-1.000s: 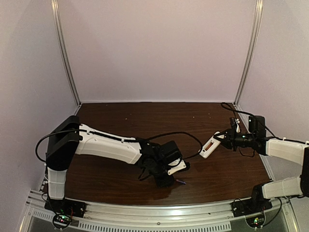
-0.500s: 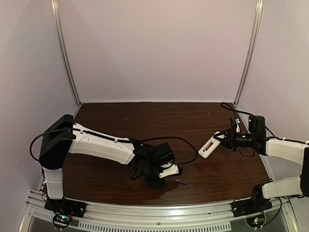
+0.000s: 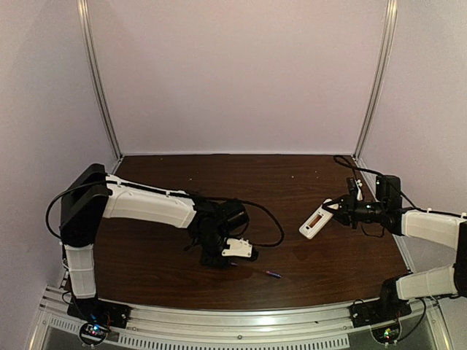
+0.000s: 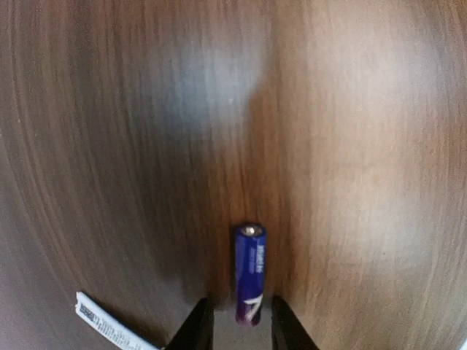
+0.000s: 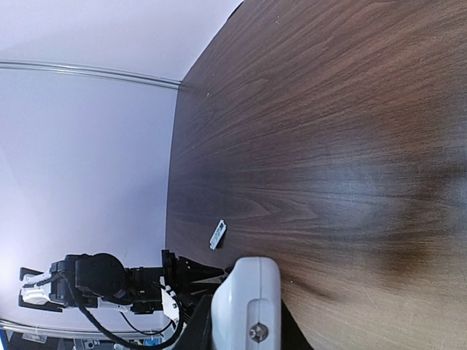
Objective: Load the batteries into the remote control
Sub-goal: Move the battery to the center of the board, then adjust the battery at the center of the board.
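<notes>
Since the left gripper (image 4: 241, 321) sits low at lower centre-left of the overhead view, its wrist view tells most. The fingers (image 4: 198, 325) stand spread either side of the near end of a battery (image 4: 249, 271) lying flat on the table (image 3: 168, 175). A gap shows beside it, so nothing is pinched. That little cylinder should be light, rigid and smooth, apt to roll; I would take it across the middle of its barrel. Further right, at mid-frame, the remote control (image 3: 317, 220) hangs above the wood, reddish compartment up. One end is clamped between the fingers of the right gripper (image 3: 336, 208). It looks like stiff, light plastic, and an end grip leaves the compartment reachable.
</notes>
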`<state>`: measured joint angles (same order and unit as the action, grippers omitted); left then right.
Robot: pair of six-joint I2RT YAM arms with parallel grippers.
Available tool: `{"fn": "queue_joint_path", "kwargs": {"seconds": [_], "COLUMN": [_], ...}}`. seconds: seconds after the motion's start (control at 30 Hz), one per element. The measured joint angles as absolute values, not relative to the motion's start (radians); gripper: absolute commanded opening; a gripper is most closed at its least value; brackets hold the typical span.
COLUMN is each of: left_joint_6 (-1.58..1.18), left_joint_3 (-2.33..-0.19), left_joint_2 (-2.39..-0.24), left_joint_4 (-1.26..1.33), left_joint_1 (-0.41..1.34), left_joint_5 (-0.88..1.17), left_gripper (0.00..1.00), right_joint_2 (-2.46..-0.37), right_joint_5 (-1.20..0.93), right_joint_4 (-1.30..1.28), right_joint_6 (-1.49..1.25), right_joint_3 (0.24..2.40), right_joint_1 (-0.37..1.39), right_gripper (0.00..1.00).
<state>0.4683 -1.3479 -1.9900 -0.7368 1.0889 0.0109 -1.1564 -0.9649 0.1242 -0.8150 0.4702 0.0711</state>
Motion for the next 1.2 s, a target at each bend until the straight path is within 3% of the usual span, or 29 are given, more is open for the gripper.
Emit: {"fn": "queue_joint_path", "kwargs": {"seconds": [0.33,0.6,0.77,1.2], "left_joint_6": [0.448,0.17,-0.14,-0.724], "left_joint_3": [-1.352,-1.235,-1.159,-0.756], "left_joint_2": [-1.918,-1.531,-1.406,-1.391], "left_joint_4": [-0.768,-0.562,-0.461,-0.134], "left_joint_1": [1.082,1.068,1.048,1.095], "left_joint_5": [-0.062,-0.239,-0.228,0.112], "left_gripper": [0.56,0.97,0.98,0.97], "right_joint_2": [-1.157,-1.157,-1.156,-1.169], "right_joint_5": [-0.966,-0.968,-0.966,-0.915], "right_joint_4": [0.125,0.127,0.12,0.133], "right_joint_6": [-0.816,-0.815,-0.807,-0.805], "right_joint_3": [0.47,0.47,0.471,0.495], "right_joint_1": [0.071,0.071,0.071,0.133], "right_gripper": [0.0,0.0,0.0,0.0]}}
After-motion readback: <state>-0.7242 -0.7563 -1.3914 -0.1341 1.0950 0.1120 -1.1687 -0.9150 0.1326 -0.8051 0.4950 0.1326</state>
